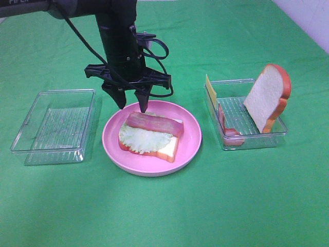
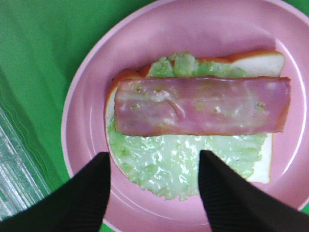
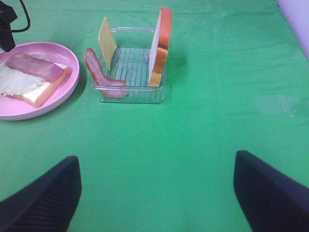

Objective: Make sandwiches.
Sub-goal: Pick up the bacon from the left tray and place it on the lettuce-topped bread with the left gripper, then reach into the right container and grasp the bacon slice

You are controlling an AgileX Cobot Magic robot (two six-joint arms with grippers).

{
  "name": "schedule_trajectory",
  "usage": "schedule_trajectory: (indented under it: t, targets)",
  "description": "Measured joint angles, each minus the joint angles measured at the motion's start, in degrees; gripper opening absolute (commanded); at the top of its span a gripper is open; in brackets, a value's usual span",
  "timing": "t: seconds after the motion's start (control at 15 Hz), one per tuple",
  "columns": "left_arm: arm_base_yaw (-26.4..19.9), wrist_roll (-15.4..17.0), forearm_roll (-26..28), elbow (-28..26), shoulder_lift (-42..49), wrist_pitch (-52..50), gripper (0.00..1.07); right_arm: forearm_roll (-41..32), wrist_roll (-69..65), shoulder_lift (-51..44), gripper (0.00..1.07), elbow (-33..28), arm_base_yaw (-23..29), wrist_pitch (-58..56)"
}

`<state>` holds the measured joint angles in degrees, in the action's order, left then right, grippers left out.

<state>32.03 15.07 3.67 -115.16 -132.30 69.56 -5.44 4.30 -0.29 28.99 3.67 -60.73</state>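
Hovering over the sandwich (image 1: 146, 139), the left gripper (image 1: 132, 105) is apart and empty; open green cloth (image 1: 164, 206) lies before the pink plate (image 1: 193, 140).

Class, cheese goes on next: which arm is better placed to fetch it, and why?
Right. The cheese stands in the tray on that arm's side, and the right gripper faces it, open and empty. The left gripper hangs over the plate, away from the tray.

Plate (image 1: 190, 139): sat on the counter (image 1: 231, 206), between the trays.
On plate: bread slice (image 1: 167, 151), lettuce (image 1: 146, 139) on it, bacon strip (image 1: 154, 123) topmost.
Left tray (image 1: 51, 154): lay left of plate.
Right tray (image 1: 252, 141): held upright bread (image 1: 264, 98), cheese (image 1: 211, 91), seemingly a second bacon strip (image 1: 226, 126).
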Motion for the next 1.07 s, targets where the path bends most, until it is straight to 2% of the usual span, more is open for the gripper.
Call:
schedule_trajectory:
  t: [0.2, 0.47, 0.67, 0.87, 1.07]
  targets:
    - [0.00, 0.11, 0.40, 0.00, 3.55, 0.11, 0.69, 0.00, 0.00, 0.00, 0.81, 0.00, 0.00, 0.00]
    - [0.00, 0.00, 2.69, 0.00, 18.22, 0.29, 0.69, 0.00, 0.00, 0.00, 0.81, 0.00, 0.00, 0.00]
    - [2.01, -1.89, 3.09, 0.57, 28.19, 0.23, 0.69, 0.00, 0.00, 0.00, 0.81, 0.00, 0.00, 0.00]
    - [3.44, -2.18, 1.78, 6.25, 36.84, 0.17, 0.69, 0.00, 0.00, 0.00, 0.81, 0.00, 0.00, 0.00]
    - [3.55, -2.01, -0.17, 19.19, 48.07, 0.11, 0.69, 0.00, 0.00, 0.00, 0.81, 0.00, 0.00, 0.00]
